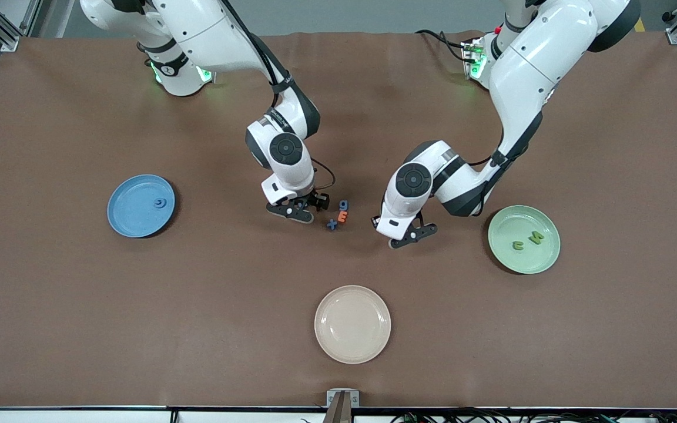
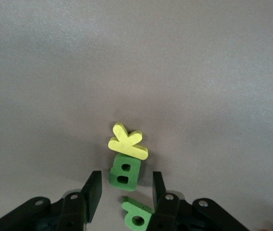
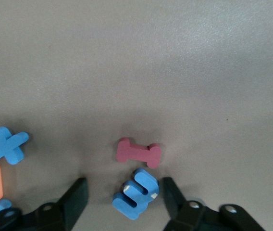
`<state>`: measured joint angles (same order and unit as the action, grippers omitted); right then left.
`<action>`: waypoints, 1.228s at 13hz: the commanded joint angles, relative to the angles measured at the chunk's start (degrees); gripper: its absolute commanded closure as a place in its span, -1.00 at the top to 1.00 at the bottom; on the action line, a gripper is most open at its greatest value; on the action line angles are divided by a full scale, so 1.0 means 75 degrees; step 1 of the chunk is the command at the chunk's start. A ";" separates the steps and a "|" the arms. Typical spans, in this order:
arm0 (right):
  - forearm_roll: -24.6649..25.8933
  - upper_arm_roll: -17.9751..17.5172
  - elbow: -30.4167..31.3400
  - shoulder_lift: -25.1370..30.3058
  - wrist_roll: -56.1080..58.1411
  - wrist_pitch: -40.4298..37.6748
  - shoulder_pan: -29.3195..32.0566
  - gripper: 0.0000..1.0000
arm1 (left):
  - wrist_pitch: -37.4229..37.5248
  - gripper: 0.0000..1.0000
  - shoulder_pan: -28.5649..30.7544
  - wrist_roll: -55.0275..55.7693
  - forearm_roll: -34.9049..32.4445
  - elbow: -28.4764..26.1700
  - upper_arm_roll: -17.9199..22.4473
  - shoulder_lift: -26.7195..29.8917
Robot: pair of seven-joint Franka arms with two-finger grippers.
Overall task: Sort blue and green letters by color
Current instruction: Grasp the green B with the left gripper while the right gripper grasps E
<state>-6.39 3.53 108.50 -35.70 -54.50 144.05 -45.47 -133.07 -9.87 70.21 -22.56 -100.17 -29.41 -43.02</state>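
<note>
My right gripper is open, low over the table's middle. In the right wrist view its jaws stand either side of a blue letter lying flat, not touching it. A blue X and a blue g lie beside it. My left gripper is open. In the left wrist view its jaws flank a green B. A second green letter lies by one finger. One blue letter lies on the blue plate. Two green letters lie on the green plate.
A pink I lies right beside the blue letter between my right jaws. An orange letter sits between the blue g and X. A yellow K lies right against the green B. A beige plate stands nearer the front camera.
</note>
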 commanded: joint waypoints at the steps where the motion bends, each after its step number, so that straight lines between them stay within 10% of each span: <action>1: 0.0031 0.0092 0.0111 -0.0115 -0.0116 -0.0047 -0.0114 0.10 | -0.0011 0.00 -0.0102 0.0131 -0.0086 0.0243 0.0055 -0.0205; 6: 0.0031 0.0092 0.0112 -0.0103 -0.0116 -0.0070 -0.0102 -0.81 | 0.0082 -0.94 -0.0044 0.0096 -0.0121 0.0196 0.0055 -0.0088; 16: 0.0031 0.0255 0.0053 0.0902 0.1087 -0.2011 0.0470 -1.00 | 0.1007 -0.99 0.2132 -0.1727 -0.0027 -0.0142 -0.0273 0.1505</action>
<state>-6.34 5.34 108.08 -33.58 -50.97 134.46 -44.78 -126.07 1.78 62.27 -22.65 -97.97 -30.70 -33.32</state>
